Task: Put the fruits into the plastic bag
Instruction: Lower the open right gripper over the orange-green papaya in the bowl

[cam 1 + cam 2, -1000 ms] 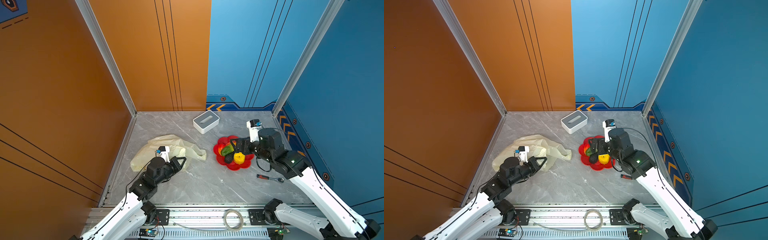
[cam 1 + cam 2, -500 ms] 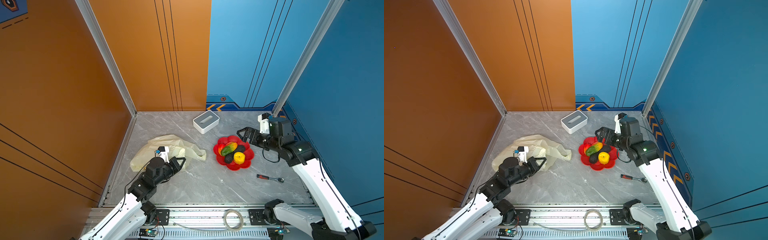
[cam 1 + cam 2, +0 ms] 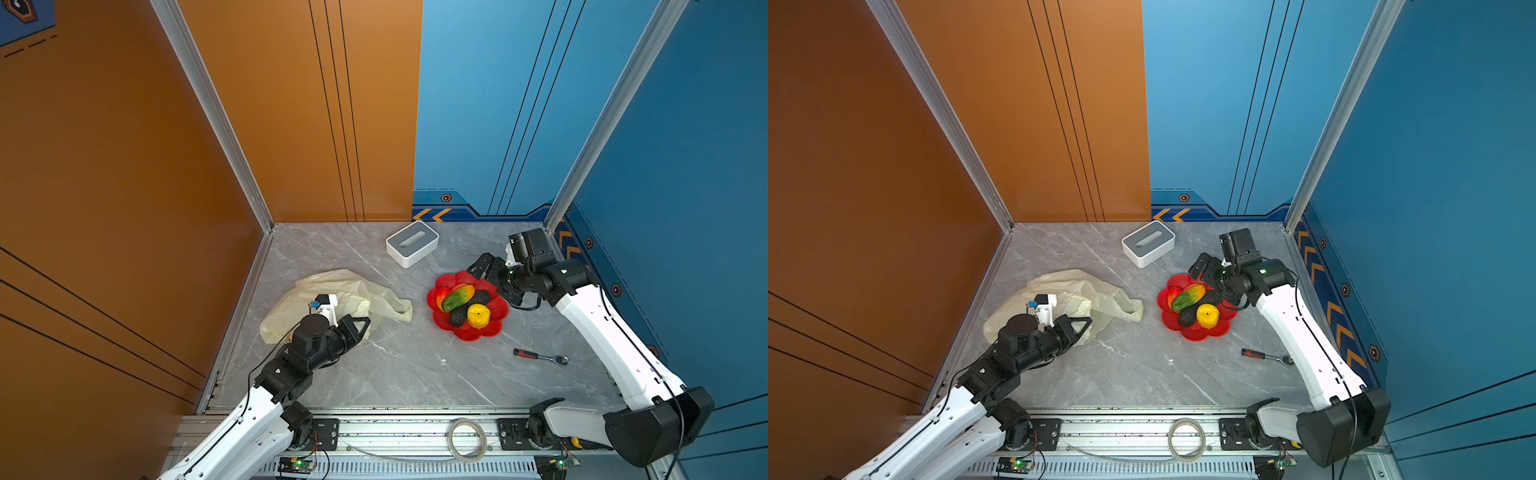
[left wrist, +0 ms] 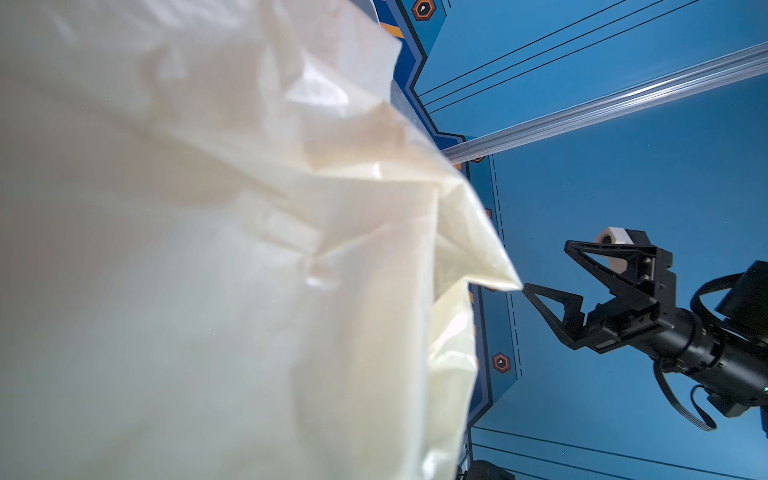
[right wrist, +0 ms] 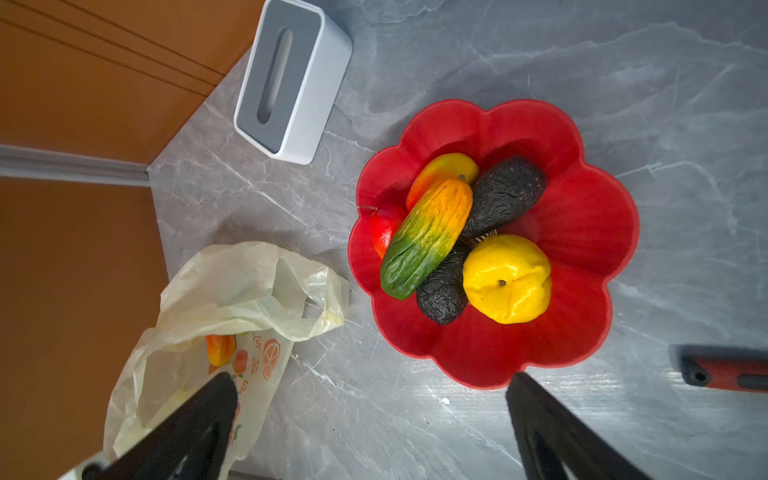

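The right gripper (image 4: 546, 266) hangs in the air by the far-right rim of the red dish (image 3: 469, 334). Its jaws are wide apart w/ nothing in them. The fruits (image 5: 461, 237) lie piled in the dish, below the gripper & to its near-left in both top views.

On top is the long green-orange fruit (image 5: 428, 237). Its long way runs slanted, and the orange end points approx at the gripper, so the jaws likely must turn to close across it.

The right arm is much nearer. The left gripper (image 3: 362, 325) is busy: jaws together, seemingly pinching the plastic bag (image 3: 345, 286), w/ one orange fruit (image 5: 220, 349) already inside.

Bare table (image 3: 395, 365) btw bag & dish gives room. The white box (image 3: 411, 243) sits behind the dish and the small tool (image 3: 540, 356) in front.
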